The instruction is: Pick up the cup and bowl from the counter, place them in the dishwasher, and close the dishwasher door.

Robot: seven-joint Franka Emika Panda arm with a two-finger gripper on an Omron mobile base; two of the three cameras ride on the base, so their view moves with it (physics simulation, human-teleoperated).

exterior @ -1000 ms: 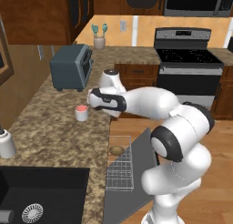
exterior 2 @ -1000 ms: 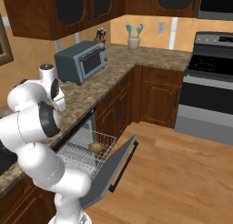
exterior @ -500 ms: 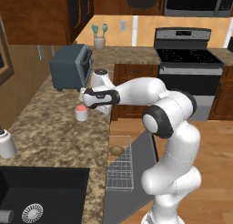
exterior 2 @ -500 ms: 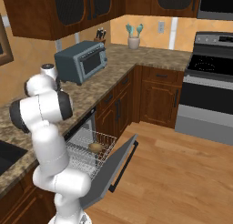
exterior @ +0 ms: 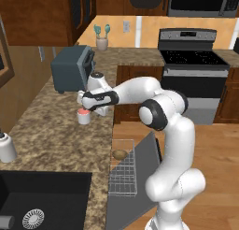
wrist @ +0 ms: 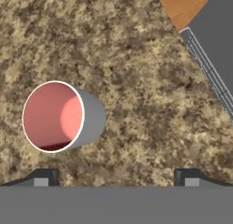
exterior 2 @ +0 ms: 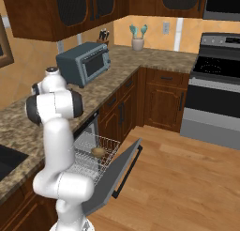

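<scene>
The tan bowl already lay in the dishwasher rack, with the dishwasher door hanging open. The cup stood upright on the counter, ungrasped. The gripper hovered above it, spread wide and empty, so cup loading and door closing remained.

The counter is rough-looking speckled brown granite, matt under the light. The cup has a smooth white wall and a salmon-red inside with a soft sheen. The dishwasher rack is thin pale wire, the dishwasher door flat matt grey. Cabinets and floor look like polished reddish wood. The toaster oven is dull blue-grey metal.
</scene>
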